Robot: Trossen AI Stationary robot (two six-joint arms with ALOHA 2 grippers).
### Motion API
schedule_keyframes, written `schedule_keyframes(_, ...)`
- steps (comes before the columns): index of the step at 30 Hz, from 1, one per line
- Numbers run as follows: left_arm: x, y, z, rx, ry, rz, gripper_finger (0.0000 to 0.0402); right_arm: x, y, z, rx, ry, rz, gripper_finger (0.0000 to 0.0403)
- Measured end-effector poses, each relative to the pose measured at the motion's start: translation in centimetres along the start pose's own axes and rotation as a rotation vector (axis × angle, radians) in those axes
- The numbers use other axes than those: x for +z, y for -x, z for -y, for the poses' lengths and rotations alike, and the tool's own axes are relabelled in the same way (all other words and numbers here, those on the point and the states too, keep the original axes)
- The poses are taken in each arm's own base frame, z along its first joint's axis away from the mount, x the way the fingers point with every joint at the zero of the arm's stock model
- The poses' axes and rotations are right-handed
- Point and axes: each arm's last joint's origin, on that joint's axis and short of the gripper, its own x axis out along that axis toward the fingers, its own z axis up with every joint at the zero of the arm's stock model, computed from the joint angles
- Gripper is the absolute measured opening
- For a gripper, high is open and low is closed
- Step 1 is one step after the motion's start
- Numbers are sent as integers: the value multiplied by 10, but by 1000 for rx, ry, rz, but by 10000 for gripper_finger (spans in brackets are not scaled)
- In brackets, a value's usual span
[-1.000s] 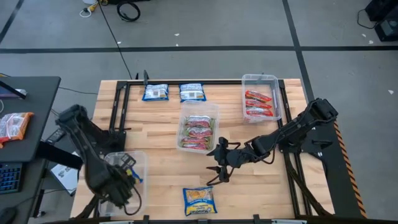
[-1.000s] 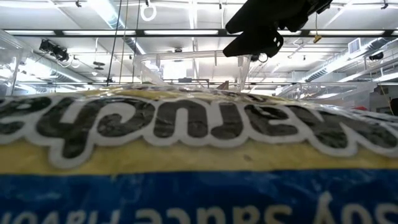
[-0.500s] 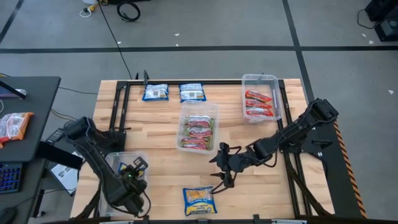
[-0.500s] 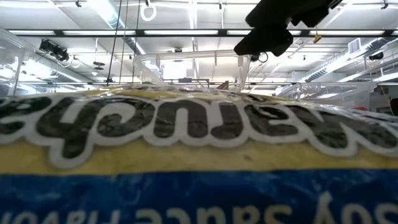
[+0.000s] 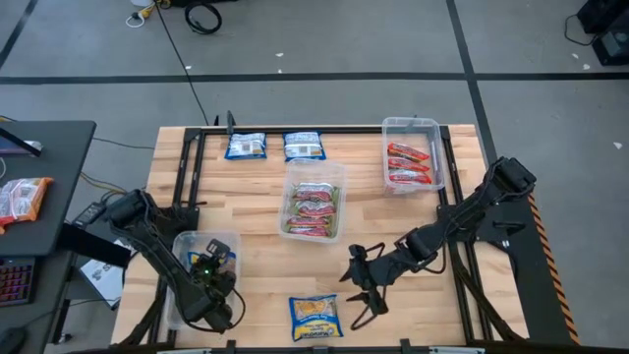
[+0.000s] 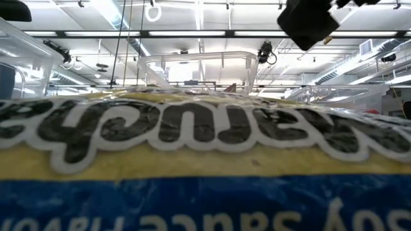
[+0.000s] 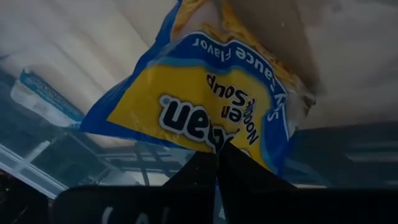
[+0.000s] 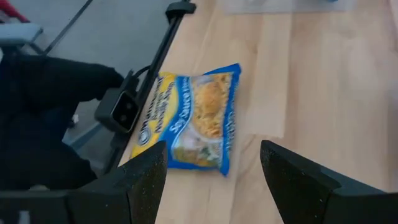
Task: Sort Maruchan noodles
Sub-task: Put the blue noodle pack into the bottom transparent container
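Left pincer (image 7: 217, 163) tips visible in front of clamped blue-and-yellow packet (image 7: 211, 99).

Both arms are black, made of thin links with thicker round joints. The left tool (image 5: 211, 285) has a small green and blue spot on its wrist. The right tool (image 5: 362, 295) has two thin black fingers (image 8: 305, 180), flat, with angular edges and a matte surface.
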Motion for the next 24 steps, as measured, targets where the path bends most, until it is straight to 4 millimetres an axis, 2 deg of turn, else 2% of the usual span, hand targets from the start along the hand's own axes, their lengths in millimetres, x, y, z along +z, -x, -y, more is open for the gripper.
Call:
schedule_keyframes(12, 1, 0, -1, 9, -9, 3, 24, -3, 1, -10, 23, -3, -6, 252)
schedule_keyframes(24, 0, 0, -1, 5, -44, 2, 114, -5, 2, -15, 36, -8, -9, 252)
